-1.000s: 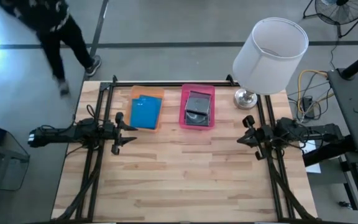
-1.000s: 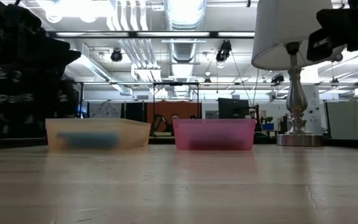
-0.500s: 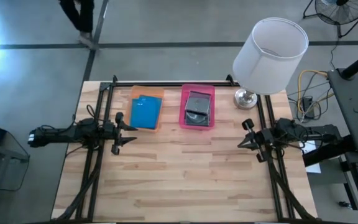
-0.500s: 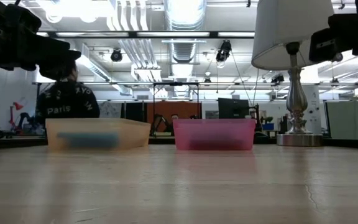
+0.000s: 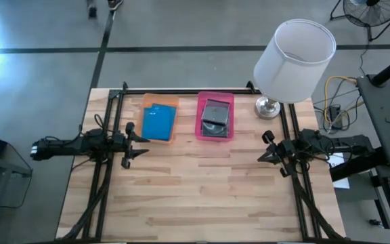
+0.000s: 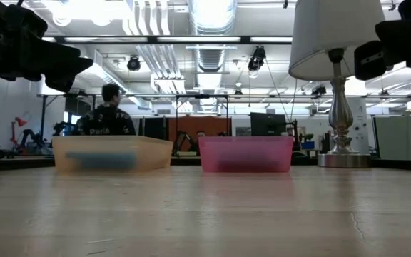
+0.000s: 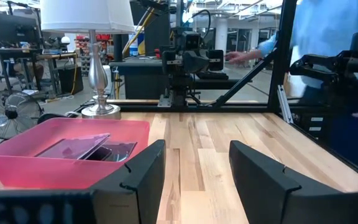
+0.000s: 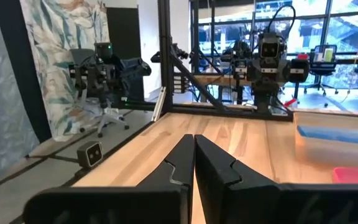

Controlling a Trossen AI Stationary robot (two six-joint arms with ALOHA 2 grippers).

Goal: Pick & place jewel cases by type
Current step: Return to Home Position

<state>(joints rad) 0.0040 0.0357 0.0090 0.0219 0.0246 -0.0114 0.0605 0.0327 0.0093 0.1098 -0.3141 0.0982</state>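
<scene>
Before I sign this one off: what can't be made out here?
- Count of grey cases in the pink tray: high view, top case covers the rest.
- Count of blue cases in the orange tray: same stacking.
- Low view: cloudy tray walls blur the contents.
- Right wrist view: pink tray cut by the edge.

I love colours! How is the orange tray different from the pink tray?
The orange tray holds bright blue cases; the pink tray holds grey cases. The orange tray sits nearer the left gripper, the pink tray nearer the lamp. Both are see-through rectangles, side by side.
</scene>
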